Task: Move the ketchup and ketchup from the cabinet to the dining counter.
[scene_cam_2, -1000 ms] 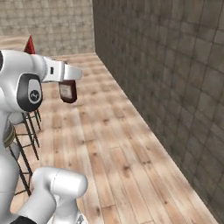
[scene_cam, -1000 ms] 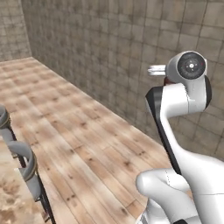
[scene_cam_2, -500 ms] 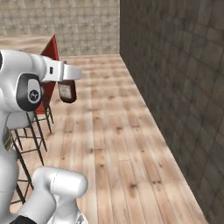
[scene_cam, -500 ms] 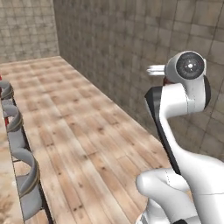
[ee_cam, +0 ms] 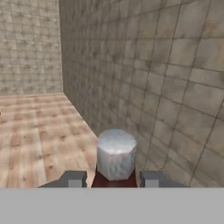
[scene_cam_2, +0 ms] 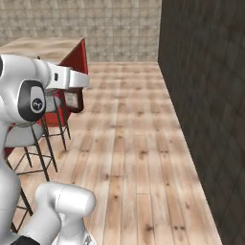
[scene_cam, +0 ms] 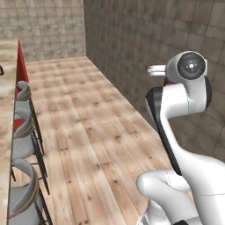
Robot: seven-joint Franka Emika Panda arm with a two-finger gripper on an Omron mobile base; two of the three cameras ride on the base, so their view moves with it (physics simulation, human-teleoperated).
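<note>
Base turned since earlier, dining counter (scene_cam_2: 43,45) nearer, claw (ee_cam: 113,178) gripping ketchup (ee_cam: 116,154)

Base is turning: both base views are sweeping along the wood floor; dining counter (scene_cam_2: 43,45) and stools (scene_cam: 19,132) are coming further into frame.

No writing can be read anywhere. The ketchup bottle (scene_cam_2: 72,99) carries a pale label, but its print is too small and blurred to make out.
</note>
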